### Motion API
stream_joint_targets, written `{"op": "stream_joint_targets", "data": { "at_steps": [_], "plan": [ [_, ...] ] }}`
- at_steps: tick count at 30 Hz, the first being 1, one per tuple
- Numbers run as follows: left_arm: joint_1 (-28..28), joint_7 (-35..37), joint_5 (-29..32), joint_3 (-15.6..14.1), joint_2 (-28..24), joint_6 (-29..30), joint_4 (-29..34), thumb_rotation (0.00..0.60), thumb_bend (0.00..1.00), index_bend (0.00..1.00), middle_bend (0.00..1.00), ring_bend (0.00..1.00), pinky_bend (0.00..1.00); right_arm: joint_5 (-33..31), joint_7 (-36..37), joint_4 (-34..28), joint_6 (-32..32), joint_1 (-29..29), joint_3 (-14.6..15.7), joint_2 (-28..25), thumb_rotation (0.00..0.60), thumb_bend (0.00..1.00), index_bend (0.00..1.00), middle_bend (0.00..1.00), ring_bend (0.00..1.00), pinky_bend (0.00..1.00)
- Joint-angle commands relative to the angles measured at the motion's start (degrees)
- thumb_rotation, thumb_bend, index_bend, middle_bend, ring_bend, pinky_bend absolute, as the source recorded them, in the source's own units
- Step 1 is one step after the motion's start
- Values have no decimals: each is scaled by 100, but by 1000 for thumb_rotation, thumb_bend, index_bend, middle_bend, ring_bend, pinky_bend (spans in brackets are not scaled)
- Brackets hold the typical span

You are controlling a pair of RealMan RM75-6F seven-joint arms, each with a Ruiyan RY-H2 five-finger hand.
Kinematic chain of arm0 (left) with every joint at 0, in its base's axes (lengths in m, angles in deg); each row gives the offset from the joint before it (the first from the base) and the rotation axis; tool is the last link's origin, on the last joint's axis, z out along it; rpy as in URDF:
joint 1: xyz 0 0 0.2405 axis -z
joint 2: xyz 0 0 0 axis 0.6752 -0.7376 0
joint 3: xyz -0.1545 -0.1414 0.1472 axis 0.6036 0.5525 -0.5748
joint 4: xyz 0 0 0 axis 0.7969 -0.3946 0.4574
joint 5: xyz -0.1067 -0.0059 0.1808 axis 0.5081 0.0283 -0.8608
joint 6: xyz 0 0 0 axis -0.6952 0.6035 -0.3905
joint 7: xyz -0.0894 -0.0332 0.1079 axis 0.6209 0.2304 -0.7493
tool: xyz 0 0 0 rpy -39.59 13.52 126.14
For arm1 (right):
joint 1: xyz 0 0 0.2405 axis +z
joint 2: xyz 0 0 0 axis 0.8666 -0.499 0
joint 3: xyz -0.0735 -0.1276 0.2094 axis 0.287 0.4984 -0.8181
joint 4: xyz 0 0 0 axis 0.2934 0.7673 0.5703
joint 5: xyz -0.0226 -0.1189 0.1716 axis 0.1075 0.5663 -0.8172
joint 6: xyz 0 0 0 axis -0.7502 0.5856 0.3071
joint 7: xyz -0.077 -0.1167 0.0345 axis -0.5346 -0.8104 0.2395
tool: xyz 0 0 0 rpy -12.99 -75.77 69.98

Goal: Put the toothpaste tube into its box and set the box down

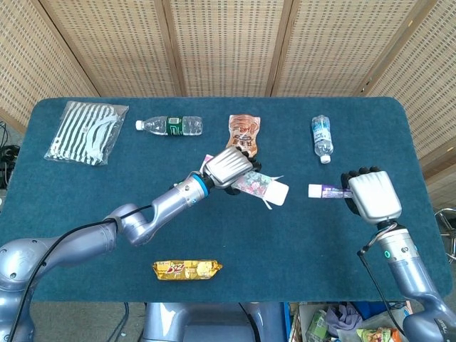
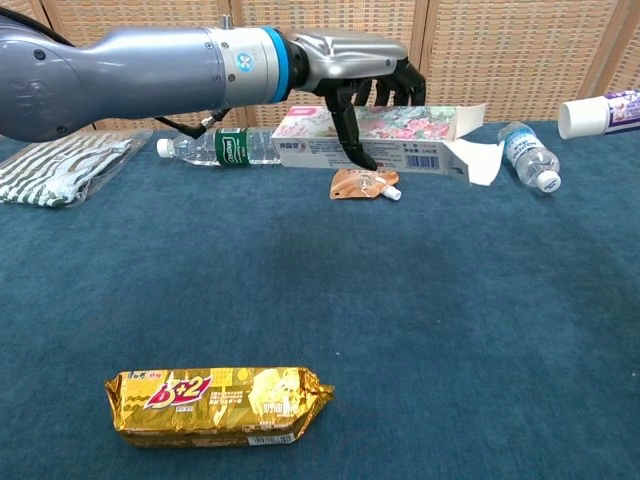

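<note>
**Left hand brings the box mouth to the tube**

My left hand [image 1: 229, 166] grips the toothpaste box [image 2: 385, 139] aloft over mid-desk, open flap facing three o'clock. My right hand [image 1: 370, 196] clasps the toothpaste tube [image 1: 326, 190], cap pointing nine o'clock, near the flap but apart. I judge it the alignment step; next I need cap and mouth lined up.

table [image 1: 85, 214]: matt teal cloth, napped. box [image 2: 400, 140]: printed paperboard. snack bar [image 2: 215, 405]: glossy gold foil wrapper. left hand [image 2: 360, 70]: smooth metallic shell. bottles [image 1: 171, 126]: clear plastic.
</note>
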Motion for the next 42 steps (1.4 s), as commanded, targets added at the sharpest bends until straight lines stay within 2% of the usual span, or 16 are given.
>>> {"op": "stream_joint_targets", "data": {
  "at_steps": [1,15,24,42],
  "plan": [
    [82,-29,92,35,79,-39,1,600,216,491,463,405,430,-74,-88,-109,-13,34,-10,-27,600,601,605,645,483,463],
    [336,-589,799,185,93,-114,282,600,216,492,463,405,430,-597,-978,-536,154,228,19,105,600,604,605,645,484,469],
    [427,-820,1097,166,120,-101,378,600,216,491,463,405,430,-807,-1277,-658,261,359,32,306,600,608,605,645,486,474],
    [577,-898,1575,181,272,-78,293,600,216,495,463,405,430,-1392,-2258,-973,571,776,4,656,600,620,605,646,492,489]
  ]
}}
